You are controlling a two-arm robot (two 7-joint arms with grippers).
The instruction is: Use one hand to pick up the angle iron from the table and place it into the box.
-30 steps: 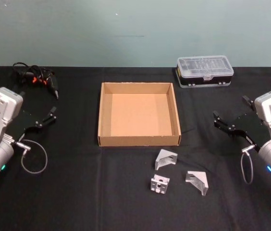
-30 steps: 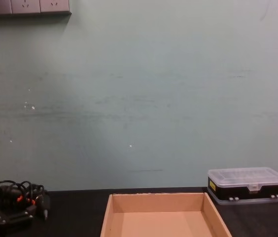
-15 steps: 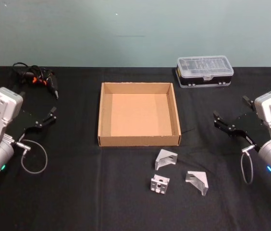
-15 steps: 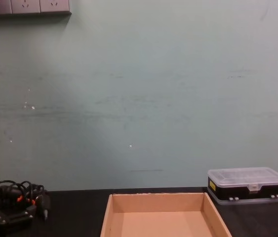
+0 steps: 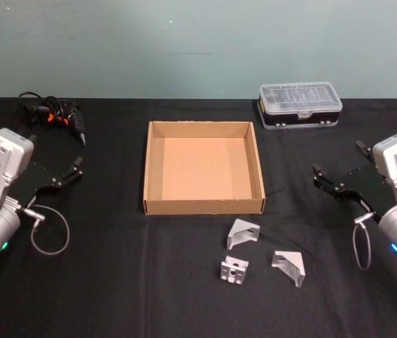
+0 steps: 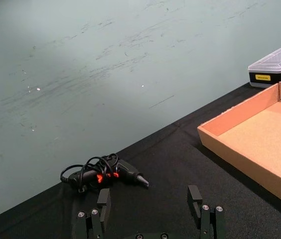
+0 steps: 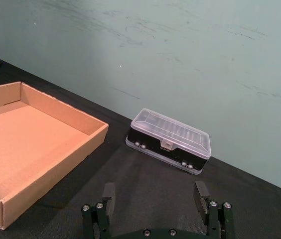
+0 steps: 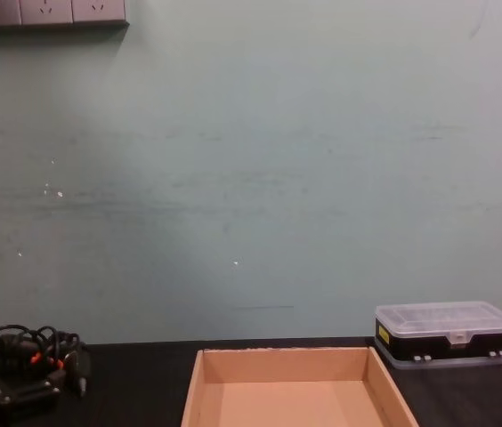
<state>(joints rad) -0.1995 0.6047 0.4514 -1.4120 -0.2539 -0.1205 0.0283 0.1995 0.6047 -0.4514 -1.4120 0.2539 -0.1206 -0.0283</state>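
Grey metal angle irons (image 5: 243, 233), three, loose on black surface (image 5: 114, 282), between left gripper (image 6: 149, 198) and right gripper (image 7: 154, 191), nearer the right, touching neither. Tan box (image 5: 204, 205) just beyond, likewise between. Both grippers spread open.

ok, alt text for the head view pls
An empty cardboard box sits centred, with three small metal brackets on the black table just in front of it. The left gripper and right gripper are open at either side; a clear-lidded case and a corded tool lie at the back.
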